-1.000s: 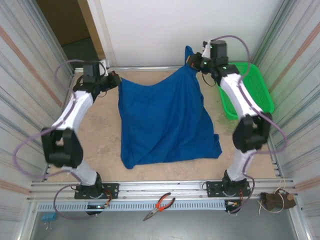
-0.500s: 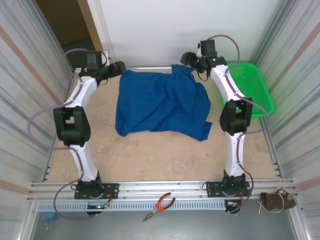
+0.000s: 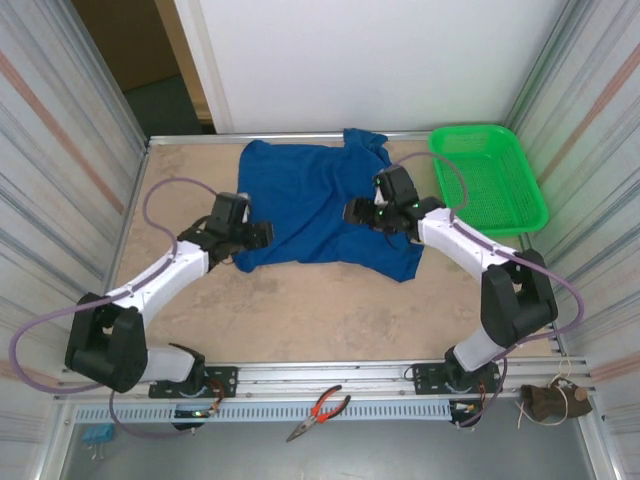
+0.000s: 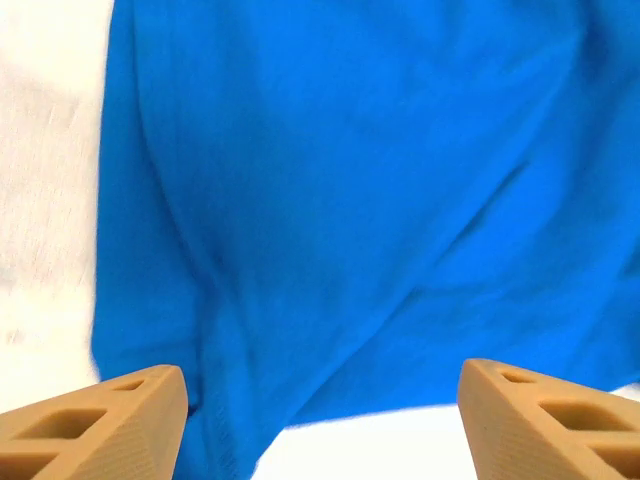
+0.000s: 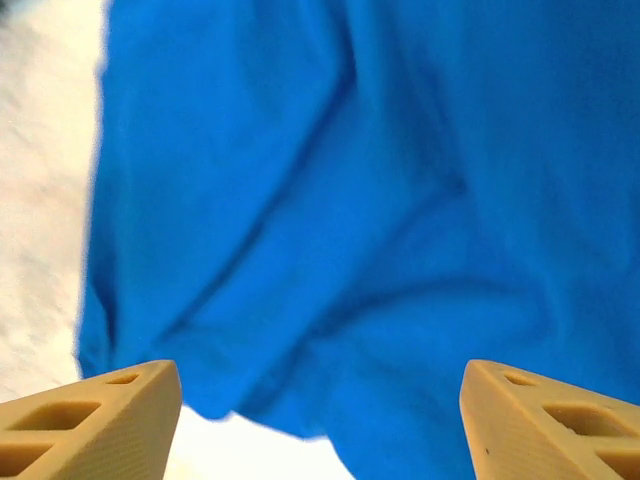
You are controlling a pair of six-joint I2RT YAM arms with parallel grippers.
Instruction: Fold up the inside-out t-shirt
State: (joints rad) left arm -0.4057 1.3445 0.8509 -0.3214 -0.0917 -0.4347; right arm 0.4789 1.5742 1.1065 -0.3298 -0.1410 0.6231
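Note:
The inside-out t-shirt (image 3: 310, 200) is royal blue and lies crumpled but mostly flat on the back half of the table, with a flap turned up at its back right. My left gripper (image 3: 256, 236) hovers at the shirt's near-left corner, open and holding nothing. In the left wrist view the open left gripper (image 4: 322, 400) looks down on the blue cloth (image 4: 350, 200) and its near hem. My right gripper (image 3: 360, 212) is over the shirt's right part, also open. The right wrist view shows the open right gripper (image 5: 320, 400) above rumpled cloth (image 5: 330, 200).
A green mesh basket (image 3: 490, 180) stands at the back right corner, close to the right arm. Red-handled pliers (image 3: 318, 410) lie on the front rail. Corrugated walls close in both sides. Bare tabletop (image 3: 320, 310) stretches between the shirt and the arm bases.
Both grippers held the shirt stretched up at the back, laid it down, let go and opened. Both arms have since drawn back toward the shirt's near edge.

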